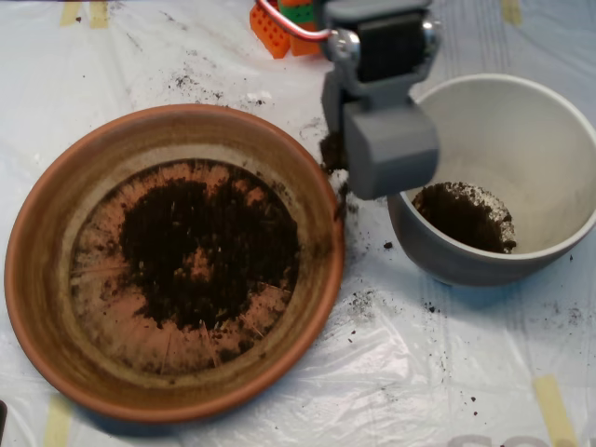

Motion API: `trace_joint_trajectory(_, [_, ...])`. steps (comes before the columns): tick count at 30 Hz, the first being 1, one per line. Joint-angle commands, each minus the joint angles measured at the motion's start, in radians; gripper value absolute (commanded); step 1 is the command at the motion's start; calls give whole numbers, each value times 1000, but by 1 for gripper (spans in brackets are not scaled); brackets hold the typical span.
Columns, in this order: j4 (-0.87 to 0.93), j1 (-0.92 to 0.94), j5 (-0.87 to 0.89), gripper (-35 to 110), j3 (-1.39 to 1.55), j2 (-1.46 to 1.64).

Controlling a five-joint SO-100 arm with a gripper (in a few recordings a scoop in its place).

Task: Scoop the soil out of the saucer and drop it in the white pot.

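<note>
Between the saucer [56, 307] and the white pot [549, 140], the grey gripper [386, 154] hangs over the pot's left rim; whether its jaws are wide or narrow I cannot tell. Soil [209, 251] lies in the saucer, with some in the pot and crumbs on the desk [447, 372].

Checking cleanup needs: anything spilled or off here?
Yes. Soil crumbs are scattered on the plastic sheet between the saucer and the white pot, with more specks above the saucer. A clump of soil clings beside the hand at the pot's left rim.
</note>
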Motion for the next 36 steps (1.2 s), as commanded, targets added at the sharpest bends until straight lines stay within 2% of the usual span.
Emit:
trace_joint_trajectory(1, [-3, -126, -2, -1, -84, -5])
trace_joint_trajectory(9, [-2, -278, -9, 0, -78, -100])
trace_joint_trajectory(12, [20, -298, -17, 21, -51, -89])
trace_joint_trajectory(15, [-18, -298, -21, 32, 43, -25])
trace_joint_trajectory(21, [-110, -282, -17, 31, 236, 103])
trace_joint_trajectory(26, [-114, -267, -17, 31, 265, 144])
trace_joint_trajectory(31, [-80, -247, -5, 30, 186, 138])
trace_joint_trajectory(36, [28, -173, 41, 29, -77, 60])
